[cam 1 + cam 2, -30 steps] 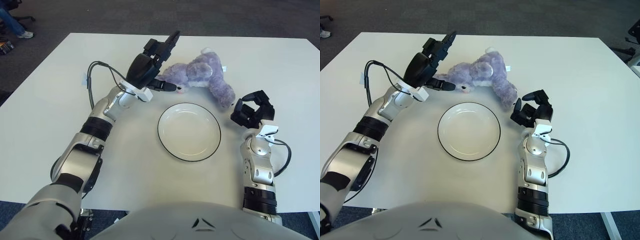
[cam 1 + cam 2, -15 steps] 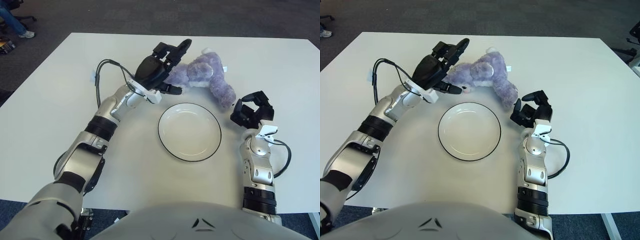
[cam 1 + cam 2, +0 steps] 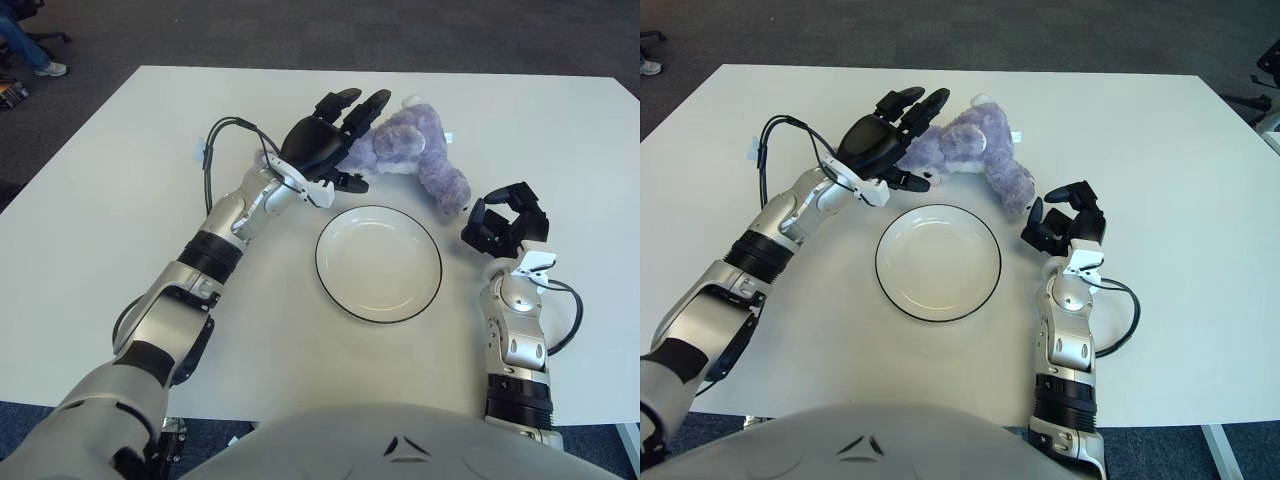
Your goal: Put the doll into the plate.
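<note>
Change: left hand (image 3: 328,140) has moved right across the last second and now sits against the doll's (image 3: 410,150) left end; its upper fingers (image 3: 362,108) point just past the doll's far side, where before they stuck up well clear of it.
Unchanged: doll, plate (image 3: 379,263) and right hand (image 3: 507,222) are in the same spots as earlier.
Left hand state: fingers spread around the doll's left end, upper ones past the far side, thumb low at the near side; touching it, not closed into a grasp.
Right hand state: fingers curled in, holding nothing; at about 3 o'clock of the plate, just below the doll's right end.
Doll location: on the white surface (image 3: 120,200) at 12 o'clock of the plate, just beyond the rim, outside it.
Doll axis: long axis runs roughly left to right, the right end dipping toward 4 o'clock; a white tag shows at the far right side.
Doll facing: cannot tell which end is the head.
Plate: white with dark rim, nothing in it, centre of the surface.
</note>
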